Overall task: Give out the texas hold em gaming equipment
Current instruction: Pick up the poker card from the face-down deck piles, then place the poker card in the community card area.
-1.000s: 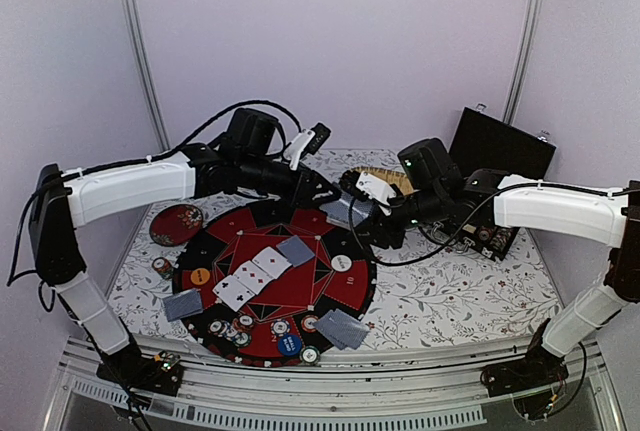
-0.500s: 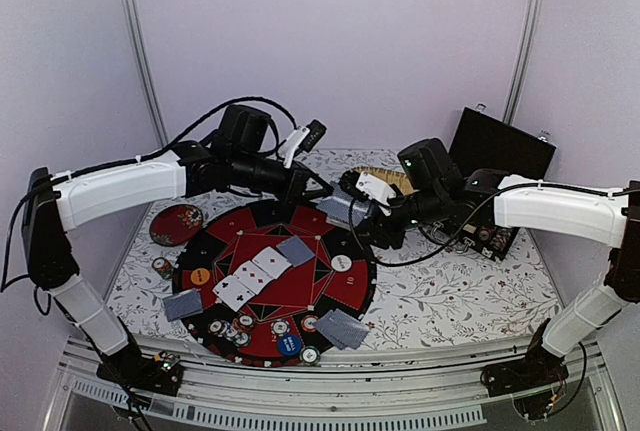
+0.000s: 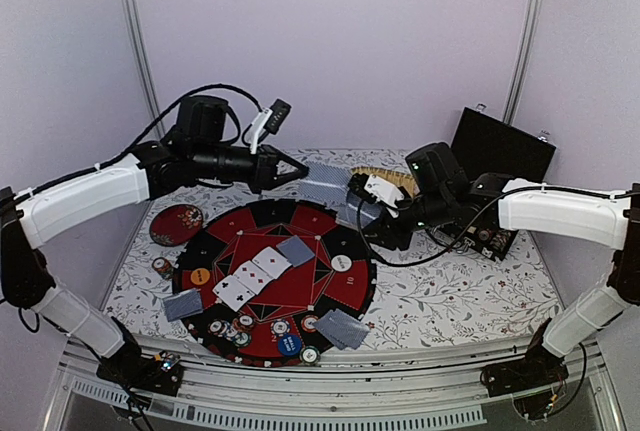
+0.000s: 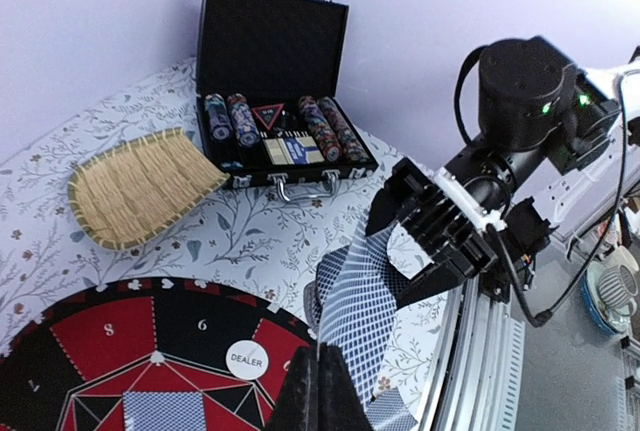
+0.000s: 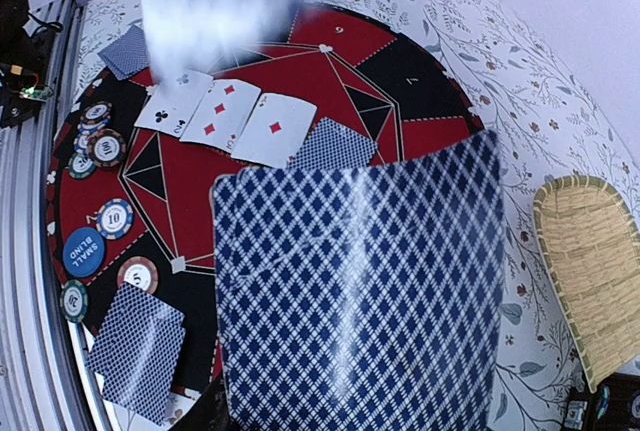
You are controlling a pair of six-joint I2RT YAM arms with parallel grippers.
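My left pincer [image 4: 318,391] is clamping shut on one grey-blue-backed playing card [image 4: 350,321], holding it in the air over the 12 o'clock rim of the round red-and-black felt mat [image 3: 300,296]. The card's far end is clear of the stack of grey-blue-backed cards [image 5: 360,291] that my right pincer [image 4: 405,251] is gripping just beside it. Beyond them on the floral worktop [image 3: 460,296], the oval woven straw tray [image 4: 140,186] is lying at 1 o'clock and the open black chip case [image 4: 275,81] at 2 o'clock. Three white face-up cards [image 3: 250,276] are lying mid-mat, and round poker chips [image 3: 262,331] are sitting at 6 o'clock.
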